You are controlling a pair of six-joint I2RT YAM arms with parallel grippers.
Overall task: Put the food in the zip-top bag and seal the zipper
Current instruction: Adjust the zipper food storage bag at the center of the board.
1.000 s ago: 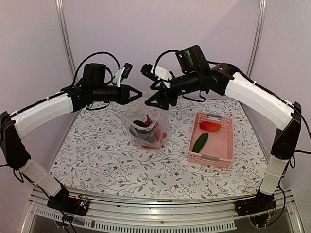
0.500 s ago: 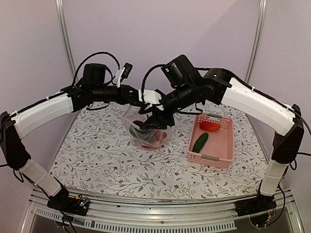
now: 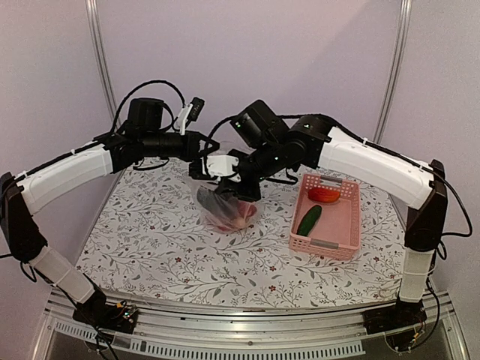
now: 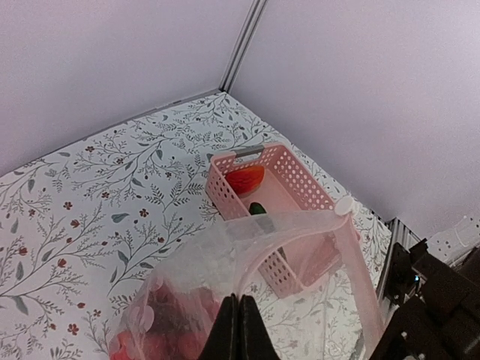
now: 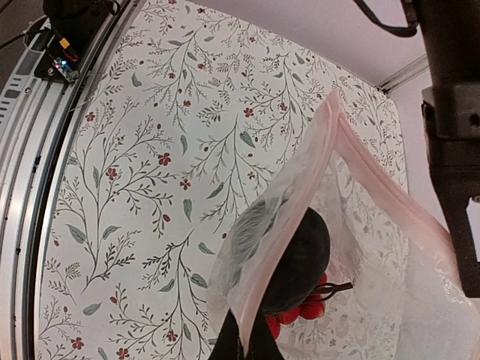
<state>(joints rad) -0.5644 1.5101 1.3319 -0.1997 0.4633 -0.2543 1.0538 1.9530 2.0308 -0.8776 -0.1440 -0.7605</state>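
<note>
- Bag (image 3: 227, 216) at centre of table (image 3: 142, 240), belly down, mouth held up and partly spread; eggplant (image 5: 300, 259) and red fruits (image 5: 296, 315) inside.
- Left claw (image 4: 238, 330), reaching in from 9 o'clock: together, pinched on one side of the rim.
- Right claw (image 5: 244, 345), in from 2 o'clock: clamped on the rim too, beside the eggplant.
- Basket (image 3: 330, 241) at 3 o'clock of the bag, apart from it; cucumber (image 3: 308, 220) and pepper (image 3: 324, 194) lying in it, not yet bagged.
- Likely light, limp and slippery; prone to sag shut or slide out of a pinch.
- Best taken by the zipper (image 5: 373, 161) strip, probably the stiffest edge, near its ends; not by the thin wall.
</note>
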